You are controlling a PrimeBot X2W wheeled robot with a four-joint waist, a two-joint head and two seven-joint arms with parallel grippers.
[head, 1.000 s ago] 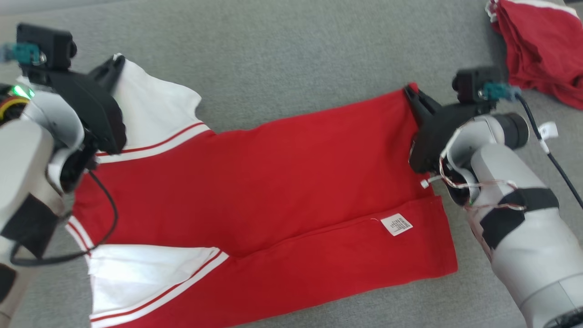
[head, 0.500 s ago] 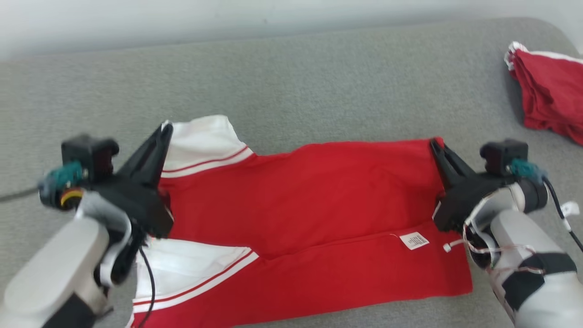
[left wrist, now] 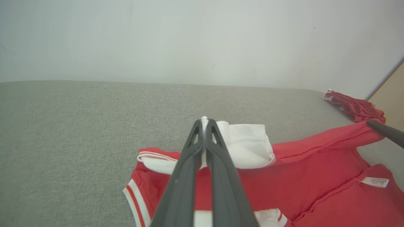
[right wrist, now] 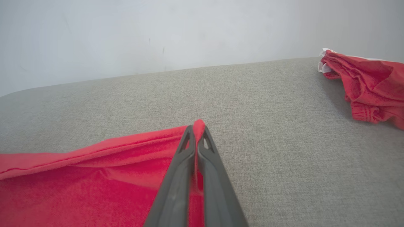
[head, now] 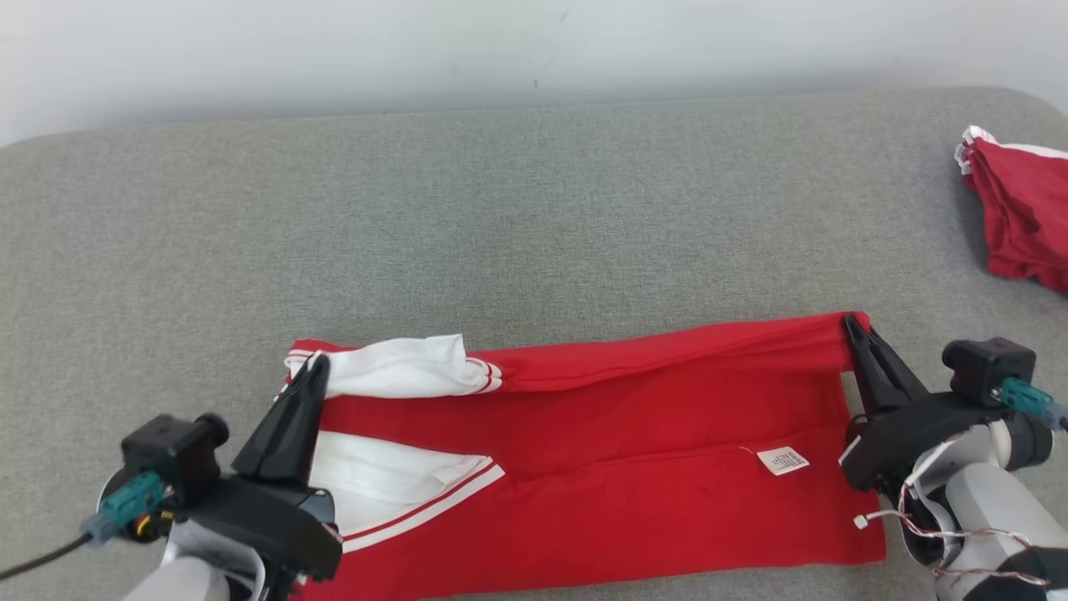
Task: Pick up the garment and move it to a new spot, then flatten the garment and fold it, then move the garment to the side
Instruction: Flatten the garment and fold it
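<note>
The garment (head: 601, 467) is a red shirt with white, red-striped sleeves, spread across the near part of the grey surface. Its far edge is lifted and sags between both grippers. My left gripper (head: 315, 367) is shut on the white sleeve corner (left wrist: 240, 142) at the left end. At the right end, my right gripper (head: 851, 321) is shut on the garment's red far corner (right wrist: 199, 124). A white care label (head: 783, 460) shows near the right side. In the left wrist view the left gripper (left wrist: 204, 121) pinches white cloth.
A second red garment (head: 1022, 217) lies crumpled at the far right of the grey padded surface (head: 501, 217). A pale wall (head: 501, 50) rises behind its far edge. Bare grey cloth stretches beyond the shirt.
Both grippers have drawn the garment's far edge toward me, folding it over the near half. The head camera has tilted up, so the wall has come into view.
</note>
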